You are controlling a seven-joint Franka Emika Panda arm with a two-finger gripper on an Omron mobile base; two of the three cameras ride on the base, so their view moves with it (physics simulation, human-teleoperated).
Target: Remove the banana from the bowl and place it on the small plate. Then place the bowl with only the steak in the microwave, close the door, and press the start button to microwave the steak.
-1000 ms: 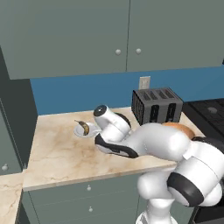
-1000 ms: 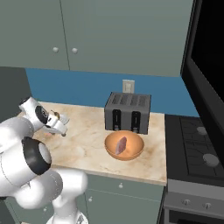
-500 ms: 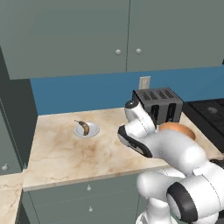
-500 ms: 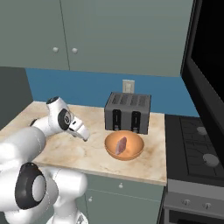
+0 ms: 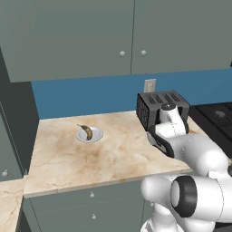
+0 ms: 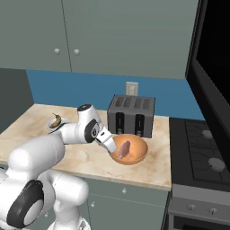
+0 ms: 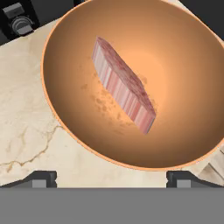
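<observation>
The bowl (image 7: pixel 175 144) sits on the marbled counter (image 7: pixel 22 127), holding the steak (image 7: pixel 122 84), which lies tilted against its inner slope. The two fingertips (image 7: pixel 41 178) stand wide apart just short of the bowl's near rim.

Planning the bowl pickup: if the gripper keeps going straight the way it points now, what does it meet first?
Probably the near rim of the bowl. The gripper, jaws spread wide, points at the bowl, with the steak lying further in. Depth is unclear, so it might instead touch the counter just short of the rim.
</observation>
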